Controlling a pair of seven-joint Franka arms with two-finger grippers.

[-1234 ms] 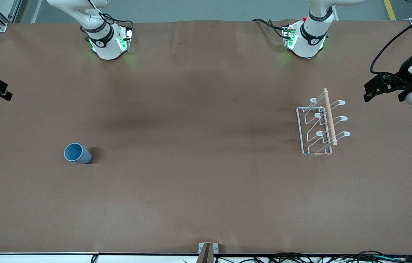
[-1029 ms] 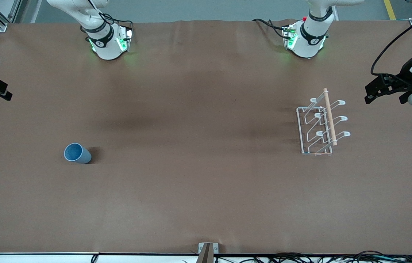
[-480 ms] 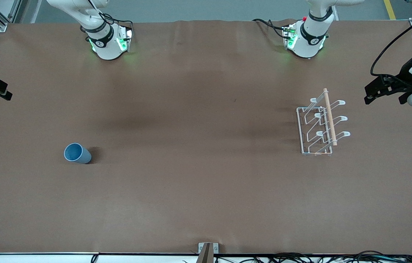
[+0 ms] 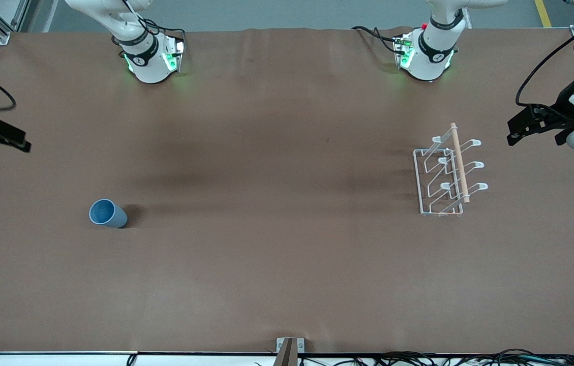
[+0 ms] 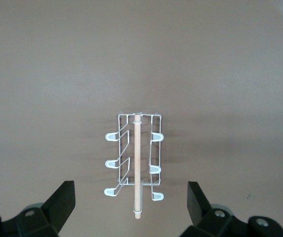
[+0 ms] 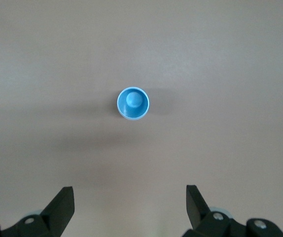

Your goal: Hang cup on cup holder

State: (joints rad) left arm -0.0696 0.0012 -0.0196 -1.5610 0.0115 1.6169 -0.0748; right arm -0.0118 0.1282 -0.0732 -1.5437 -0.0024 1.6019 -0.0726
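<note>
1. Task is judged at the very start: nothing is gripped, nothing is hung.
2. The light-blue cup [image 4: 107, 213] is seen standing upright, mouth up, on the brown table [image 4: 276, 254] toward the right arm's end, untouched (well apart from the rack).
3. The white wire cup holder [image 4: 447, 175] is seen toward the left arm's end, wooden rod [image 4: 459, 162] along its top, all six prongs bare.
4. The right gripper [image 6: 129, 210] is held high over the table's end on the cup's side, fingers spread apart, empty; the cup is centred in its wrist view.
5. The left gripper [image 5: 131, 210] is held high at the rack's end of the table, fingers spread apart, empty; this arm appears to wait.
6. Left to do, as judged: descent, grasp, carry across, cup inverted onto a prong.
7. Hard to make out: both grippers are cut off at the front view's edges, so their height is not readable; only fingertips show in the wrist views.
</note>
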